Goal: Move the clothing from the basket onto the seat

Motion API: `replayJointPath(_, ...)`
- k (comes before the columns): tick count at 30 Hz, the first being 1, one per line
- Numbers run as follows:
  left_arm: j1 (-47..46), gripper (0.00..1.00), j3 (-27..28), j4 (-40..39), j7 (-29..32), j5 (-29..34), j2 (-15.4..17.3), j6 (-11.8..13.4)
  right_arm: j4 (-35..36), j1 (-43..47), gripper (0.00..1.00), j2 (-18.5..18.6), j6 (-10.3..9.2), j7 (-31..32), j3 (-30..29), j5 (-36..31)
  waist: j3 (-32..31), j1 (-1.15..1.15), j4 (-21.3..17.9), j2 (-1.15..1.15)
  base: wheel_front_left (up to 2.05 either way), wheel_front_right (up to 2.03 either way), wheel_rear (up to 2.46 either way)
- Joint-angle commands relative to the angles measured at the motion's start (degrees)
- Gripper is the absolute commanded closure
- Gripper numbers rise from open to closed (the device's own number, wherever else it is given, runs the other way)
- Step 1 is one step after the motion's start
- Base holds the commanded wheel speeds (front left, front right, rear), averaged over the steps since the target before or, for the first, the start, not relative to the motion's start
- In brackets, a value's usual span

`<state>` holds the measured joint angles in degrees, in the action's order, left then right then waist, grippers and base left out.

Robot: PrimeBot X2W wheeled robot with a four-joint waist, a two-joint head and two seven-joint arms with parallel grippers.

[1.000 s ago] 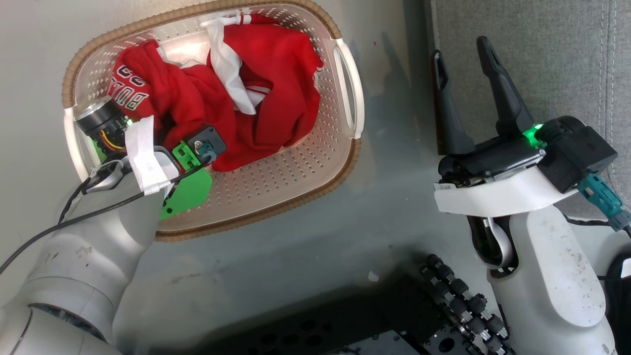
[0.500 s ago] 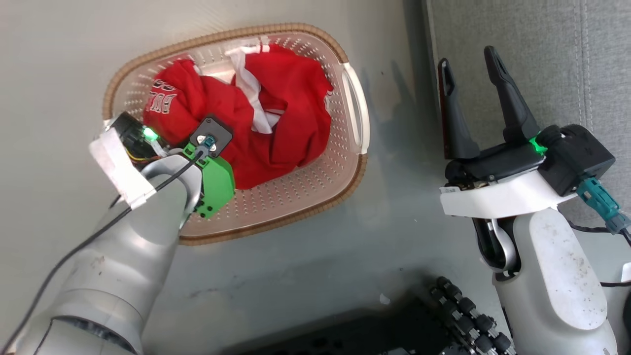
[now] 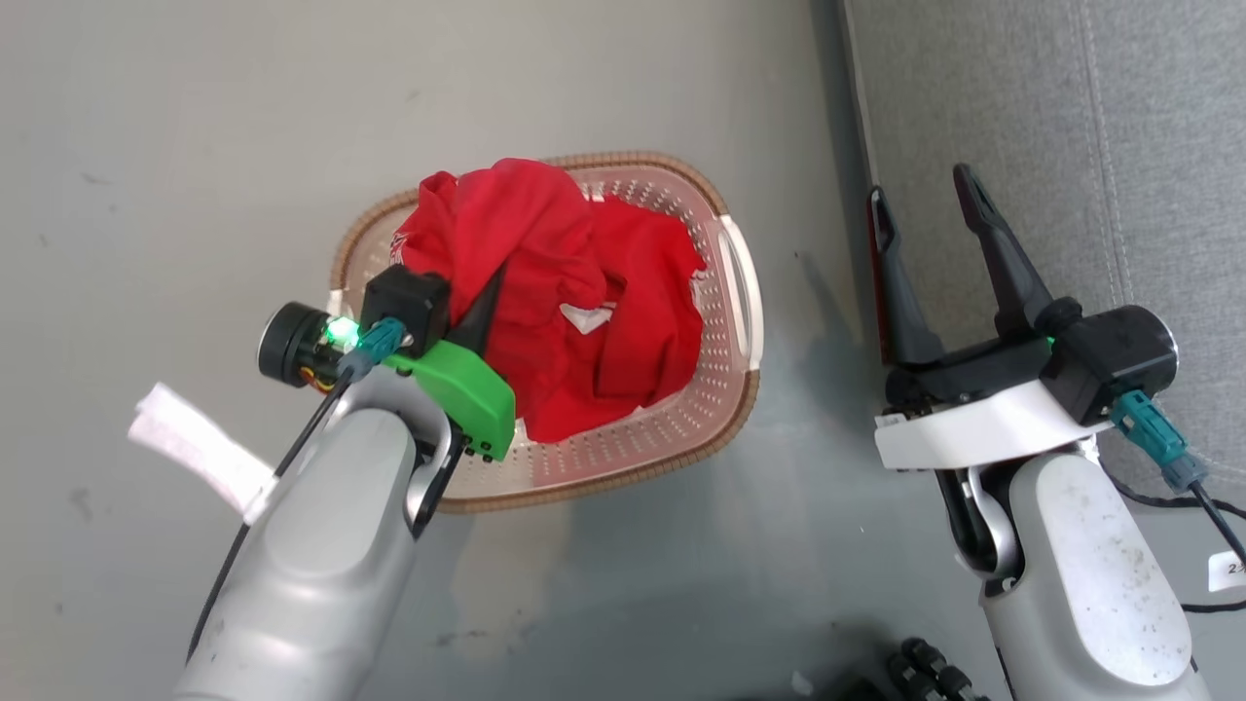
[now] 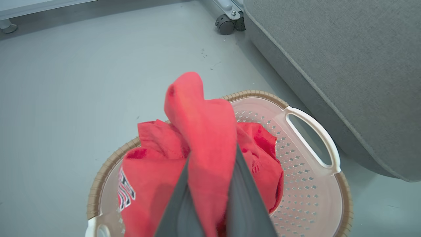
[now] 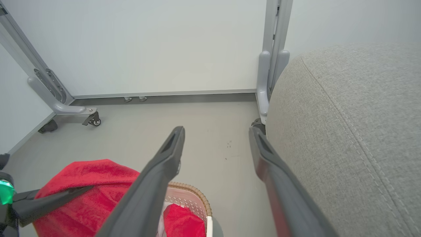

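Clothing pinched above one basket, beside one seat.
The left gripper is clamped on a fold of the clothing. Its two dark fingers press together on red cloth that stands up above the brown rim, while the rest of the heap lies inside the basket (how many garments make it up cannot be told; one shows white lettering). The right gripper hangs with its two fingers spread apart and nothing between them, over the grey floor at the seat's edge. The basket stands on the floor just beside the seat, one white handle facing it.
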<state>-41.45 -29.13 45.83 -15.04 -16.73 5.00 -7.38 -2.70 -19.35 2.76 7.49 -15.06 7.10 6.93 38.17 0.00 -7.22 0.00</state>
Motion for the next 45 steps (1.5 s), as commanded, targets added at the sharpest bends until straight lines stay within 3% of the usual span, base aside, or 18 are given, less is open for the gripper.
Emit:
replayJointPath(1,2.2,1.00,0.8,-2.1,-0.2,-0.4,0.7,-0.1,-0.4,1.1,0.00,0.2,0.00,-0.2,-0.1,-0.2,-5.7,0.00,2.8,0.00,0.00,0.00,0.00)
replayJointPath(15,16.3,1.00,9.8,-25.7,-0.2,-0.5,1.3,-0.2,-2.6,7.1,0.00,0.2,0.00,0.8,-1.0,-1.6,-17.6,0.00,6.0,0.00,0.00,0.00,0.00)
replayJointPath(23,20.5,1.00,11.6,-37.0,-0.2,0.5,0.8,-0.2,-1.3,10.2,0.00,0.2,0.00,2.8,-1.1,-1.7,-22.8,0.00,7.6,0.00,0.00,0.00,0.00)
replayJointPath(35,27.6,1.00,11.3,-46.3,-0.1,0.5,1.1,-0.2,0.6,15.5,0.00,0.2,0.00,5.5,-0.3,-0.9,-30.3,0.00,7.7,0.00,0.00,0.00,0.00)
replayJointPath(45,32.1,1.00,9.6,-47.6,-0.1,1.1,1.1,0.1,2.0,19.4,0.00,0.2,0.00,6.9,-0.3,0.0,-34.1,0.00,7.2,0.00,0.00,0.00,0.00)
